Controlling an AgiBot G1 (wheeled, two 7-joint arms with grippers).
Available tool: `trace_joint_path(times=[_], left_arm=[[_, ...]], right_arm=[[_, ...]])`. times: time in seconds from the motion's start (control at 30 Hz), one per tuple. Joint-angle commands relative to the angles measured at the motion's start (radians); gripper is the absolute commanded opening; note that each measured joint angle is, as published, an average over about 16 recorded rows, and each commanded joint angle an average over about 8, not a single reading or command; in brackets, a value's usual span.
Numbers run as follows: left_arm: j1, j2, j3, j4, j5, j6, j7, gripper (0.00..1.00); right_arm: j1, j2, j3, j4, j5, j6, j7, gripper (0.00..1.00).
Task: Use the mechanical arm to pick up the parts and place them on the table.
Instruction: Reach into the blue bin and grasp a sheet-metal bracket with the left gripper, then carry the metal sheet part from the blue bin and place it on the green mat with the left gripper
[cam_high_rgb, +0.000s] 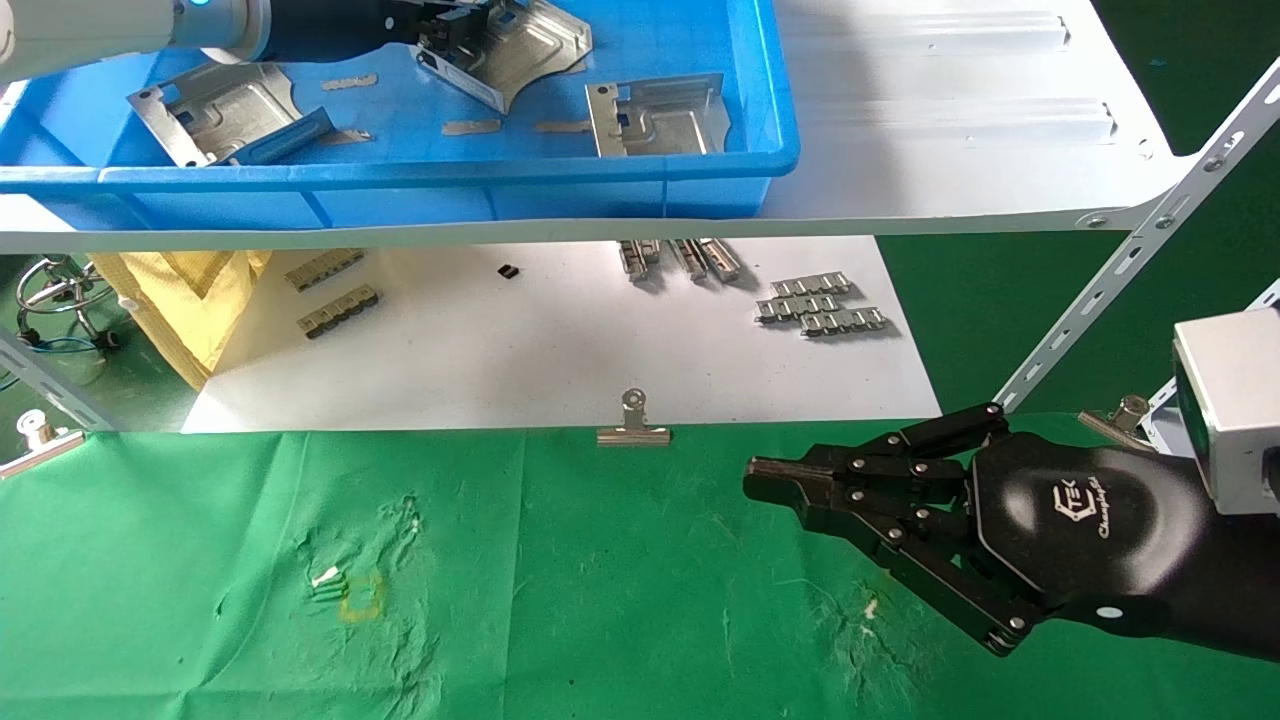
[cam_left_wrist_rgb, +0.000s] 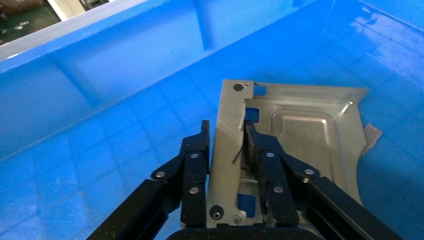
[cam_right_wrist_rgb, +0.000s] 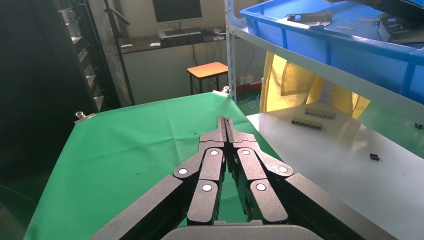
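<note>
Nearest, at the lower right of the head view, the right gripper (cam_high_rgb: 775, 480) hovers over the green cloth table (cam_high_rgb: 520, 590), idle; its right wrist view shows the black linked fingers pressed tip to tip with nothing between them.

Farther back, along the cloth's far edge, a silver binder clip (cam_high_rgb: 633, 420) pins it to the white board (cam_high_rgb: 560, 340), where small grey ridged link strips (cam_high_rgb: 822, 303) lie loose.

Farthest, at the upper left, the left gripper (cam_left_wrist_rgb: 226, 137) reaches into the blue plastic tray (cam_high_rgb: 440, 180). Its jaws stand narrowly apart astride the raised folded edge of one stamped plate (cam_left_wrist_rgb: 300, 125), the fingers (cam_left_wrist_rgb: 197, 150) closing on that thin flange; from the wrist view I judge the grip not yet closed on it. Two other plates (cam_high_rgb: 225, 110) (cam_high_rgb: 655, 115) lie flat on the tray floor, well apart.

The risk is in the coming hold. The plate is smooth, glossy sheet metal, and the pads will bear only on a narrow strip near one side, so its embossed body and curved cut-out hang off to one side. It could pivot or slide out as it lifts. A corner could also catch the tray's tall wall on the way out. The tray floor is slick moulded plastic with a shallow grid, offering little to stop a dropped plate skating.
</note>
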Motion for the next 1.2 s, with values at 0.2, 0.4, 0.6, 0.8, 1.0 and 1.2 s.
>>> trace_joint_path(times=[0.2, 0.4, 0.6, 0.8, 1.0, 1.2], left_arm=[[-0.012, -0.009, -0.003, -0.001, -0.012, 0.028, 0.003, 0.0], [-0.04, -0.043, -0.035, -0.024, -0.063, 0.098, 0.046, 0.0], [-0.029, -0.13, -0.09, -0.078, -0.155, 0.312, 0.169, 0.0], [0.014, -0.232, -0.156, -0.113, -0.269, 0.578, 0.344, 0.0], [0.047, -0.299, -0.189, -0.103, -0.33, 0.765, 0.487, 0.0], [0.124, -0.378, -0.206, -0.129, -0.396, 0.851, 0.601, 0.0]], right_arm=[[0.0, 0.0, 0.0, 0.0, 0.0, 0.0, 0.0, 0.55], [0.0, 0.0, 0.0, 0.0, 0.0, 0.0, 0.0, 1.0], [0.0, 0.0, 0.0, 0.0, 0.0, 0.0, 0.0, 1.0], [0.0, 0.0, 0.0, 0.0, 0.0, 0.0, 0.0, 1.0], [0.0, 0.0, 0.0, 0.0, 0.0, 0.0, 0.0, 1.0], [0.0, 0.0, 0.0, 0.0, 0.0, 0.0, 0.0, 1.0]])
